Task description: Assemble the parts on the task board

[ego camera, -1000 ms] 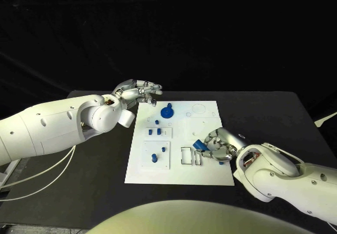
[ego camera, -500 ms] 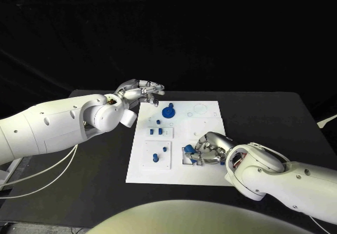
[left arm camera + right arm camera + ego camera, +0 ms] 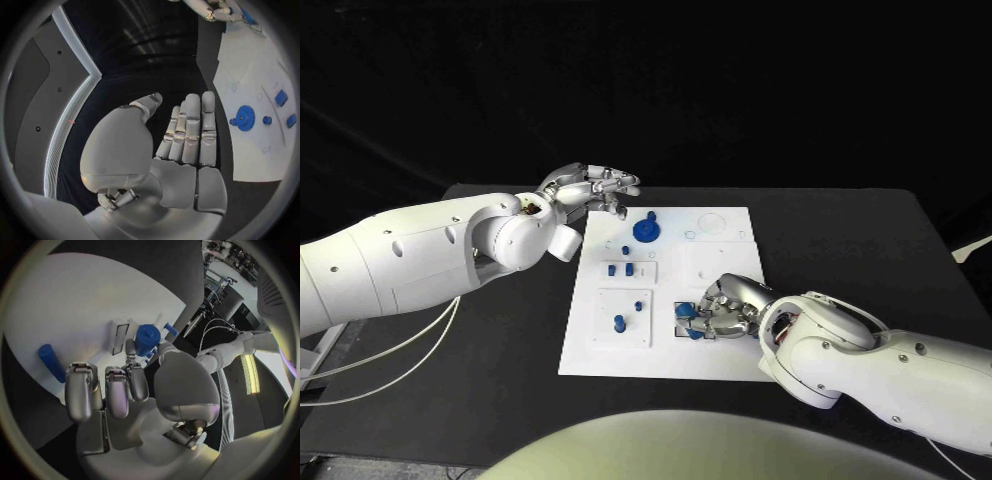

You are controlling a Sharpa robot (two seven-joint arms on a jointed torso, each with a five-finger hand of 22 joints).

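Head view: right robot hand (image 3: 728, 306) pinches blue part (image 3: 691, 313) over task board (image 3: 733, 360) slot; left robot hand (image 3: 590, 186) empty, fingers apart.

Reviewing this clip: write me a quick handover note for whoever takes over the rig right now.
Left hand: holds nothing, fingers straight and together, at the task board's far left corner.
Right hand: pinches a blue part at the rectangular slot near the board's middle.
Standing on the board: blue round part, pegs, single peg. One blue cylinder lies loose beside the right hand.
Left: seat the held part, then the loose one.
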